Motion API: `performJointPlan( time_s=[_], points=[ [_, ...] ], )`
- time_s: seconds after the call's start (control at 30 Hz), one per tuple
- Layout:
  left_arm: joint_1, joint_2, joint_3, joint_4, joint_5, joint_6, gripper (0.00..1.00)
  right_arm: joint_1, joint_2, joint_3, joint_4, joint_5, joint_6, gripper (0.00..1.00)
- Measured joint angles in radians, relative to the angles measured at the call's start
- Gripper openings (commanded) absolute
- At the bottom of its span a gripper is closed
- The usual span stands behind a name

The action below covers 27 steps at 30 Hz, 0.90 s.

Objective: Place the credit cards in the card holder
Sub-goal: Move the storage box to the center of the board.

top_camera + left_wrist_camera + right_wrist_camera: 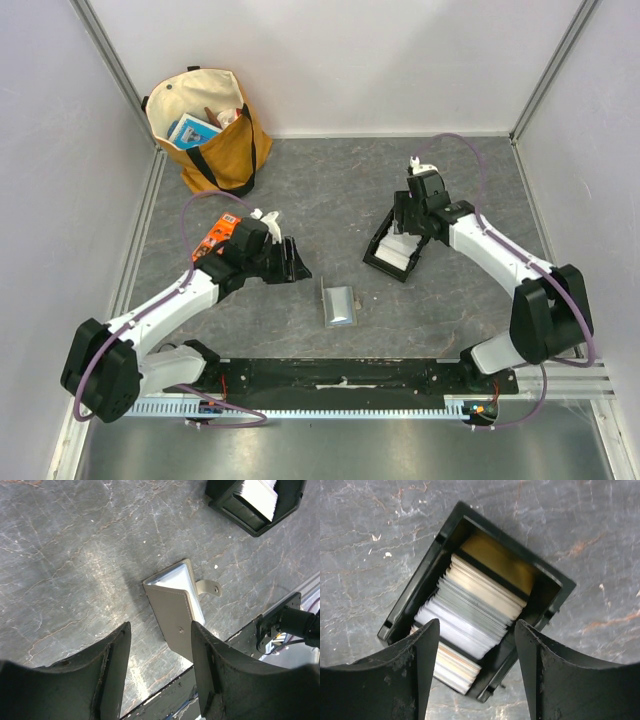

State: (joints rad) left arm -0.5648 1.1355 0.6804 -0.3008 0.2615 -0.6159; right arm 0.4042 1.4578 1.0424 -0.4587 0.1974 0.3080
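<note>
The olive-grey card holder (340, 305) lies flat on the table between the arms. In the left wrist view the card holder (172, 612) has its snap stud up, and a pale card (187, 582) shows in its mouth. My left gripper (297, 262) hangs open just left of the holder. In its own view the left gripper (160, 626) has nothing between the fingers. The credit cards (477, 605) stand stacked in a black tray (552, 587). Directly above the stack, my right gripper (476, 626) is open and empty. From above, the right gripper (407, 232) is over the tray (382, 258).
A tan tote bag (208, 128) with items inside stands at the back left corner. An orange printed packet (214, 236) lies beside the left arm. White walls with metal rails enclose the table. The arms' black base plate (340, 375) runs along the near edge.
</note>
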Motion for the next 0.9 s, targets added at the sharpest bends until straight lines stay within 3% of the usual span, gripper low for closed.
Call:
performJointPlan(
  time_s=[0.47, 0.9],
  points=[
    [0.0, 0.019, 0.003, 0.0, 0.029, 0.014, 0.57, -0.142, 0.165, 0.072, 0.032, -0.094, -0.1, 0.7],
    [0.0, 0.023, 0.003, 0.002, 0.029, 0.015, 0.57, -0.136, 0.0, -0.105, 0.021, -0.164, -0.07, 0.72]
  ],
)
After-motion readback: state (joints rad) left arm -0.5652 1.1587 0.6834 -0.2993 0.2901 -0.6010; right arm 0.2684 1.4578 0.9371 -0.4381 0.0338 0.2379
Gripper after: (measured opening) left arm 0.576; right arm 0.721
